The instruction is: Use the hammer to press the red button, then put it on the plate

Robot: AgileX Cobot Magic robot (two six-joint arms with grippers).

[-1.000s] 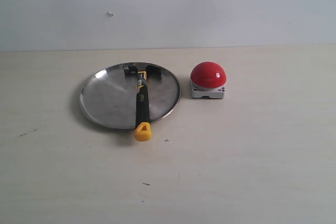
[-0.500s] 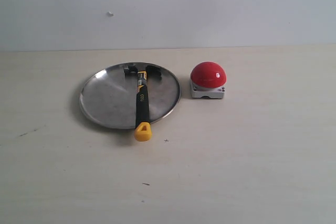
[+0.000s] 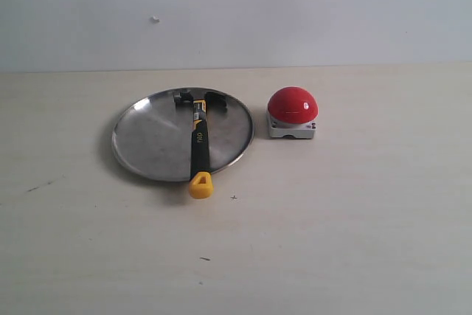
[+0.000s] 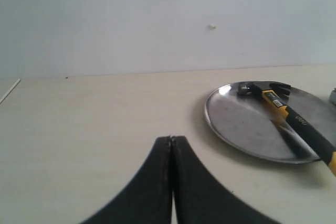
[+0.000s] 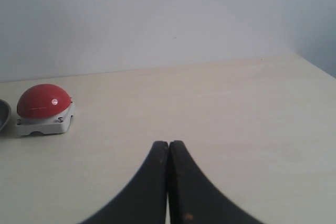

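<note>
The hammer (image 3: 199, 140) lies across the silver plate (image 3: 151, 138), its dark head at the far rim and its yellow handle end (image 3: 200, 185) hanging over the near rim onto the table. To the plate's right sits the red button (image 3: 293, 104) on its grey-white base. Neither arm shows in the exterior view. The left wrist view has the plate (image 4: 247, 124) and hammer (image 4: 294, 121) off to one side of my left gripper (image 4: 171, 139), which is shut and empty. My right gripper (image 5: 168, 143) is shut and empty too, well apart from the red button (image 5: 43, 100).
The things rest on a pale wooden table (image 3: 339, 212) that runs back to a plain white wall (image 3: 295, 12). A few small dark specks (image 3: 204, 259) mark the tabletop near the front.
</note>
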